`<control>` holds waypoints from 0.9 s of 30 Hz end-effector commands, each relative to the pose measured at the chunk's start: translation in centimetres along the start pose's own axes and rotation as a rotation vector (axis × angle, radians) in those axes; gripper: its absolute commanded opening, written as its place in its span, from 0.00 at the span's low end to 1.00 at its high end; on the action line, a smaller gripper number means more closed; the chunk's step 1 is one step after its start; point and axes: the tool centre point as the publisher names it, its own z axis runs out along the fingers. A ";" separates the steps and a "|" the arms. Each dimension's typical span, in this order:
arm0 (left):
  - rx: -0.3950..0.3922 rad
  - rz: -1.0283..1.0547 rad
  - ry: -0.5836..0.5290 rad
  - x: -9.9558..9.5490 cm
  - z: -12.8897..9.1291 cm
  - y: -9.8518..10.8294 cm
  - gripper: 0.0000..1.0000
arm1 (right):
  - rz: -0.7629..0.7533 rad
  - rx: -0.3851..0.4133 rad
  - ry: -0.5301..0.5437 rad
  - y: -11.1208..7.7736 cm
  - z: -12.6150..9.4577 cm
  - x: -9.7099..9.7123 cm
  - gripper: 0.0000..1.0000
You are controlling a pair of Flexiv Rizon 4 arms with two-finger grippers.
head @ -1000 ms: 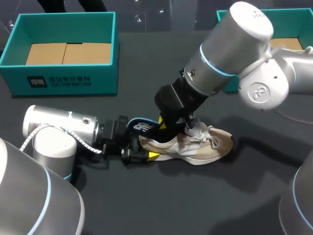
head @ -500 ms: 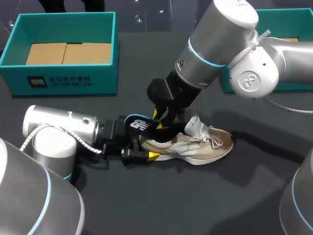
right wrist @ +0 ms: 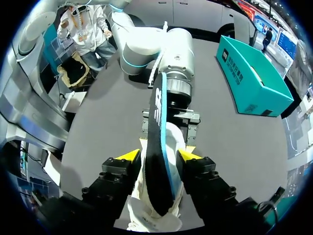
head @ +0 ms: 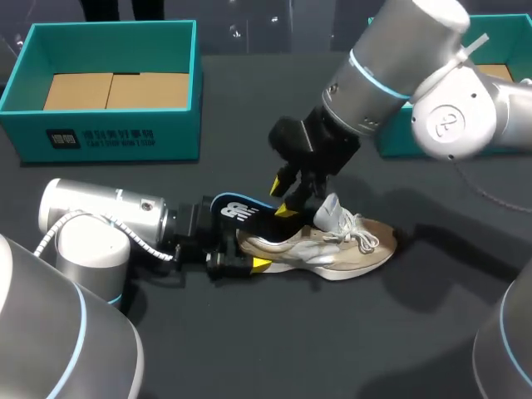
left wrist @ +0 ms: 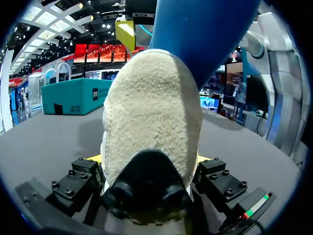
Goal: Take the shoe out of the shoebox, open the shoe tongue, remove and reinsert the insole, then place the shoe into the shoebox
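Shoe [head: 332,249] stands upright on the desk [head: 249,349], heel clamped in the left tool [head: 241,251], whose tips it largely hides; right tool [head: 284,198] is part open around the insole [head: 241,208], forward end concealed inside the shoe.

our left arm [head: 100,218] lies low along the table, left gripper [head: 241,252] clamped on the shoe [head: 337,249] heel. our right arm [head: 391,62] slants down, right gripper [head: 283,198] part open around the insole [head: 237,209].
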 end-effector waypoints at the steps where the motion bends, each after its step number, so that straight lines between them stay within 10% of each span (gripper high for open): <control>1: 0.000 0.000 -0.002 0.1 0.2 0.4 0.00 | 0.015 -0.027 0.032 -0.2 0.2 -0.4 0.55; 27: 0.000 0.000 -0.002 0.1 0.2 0.4 0.00 | 0.113 -0.153 0.126 0.4 3.2 -0.7 0.55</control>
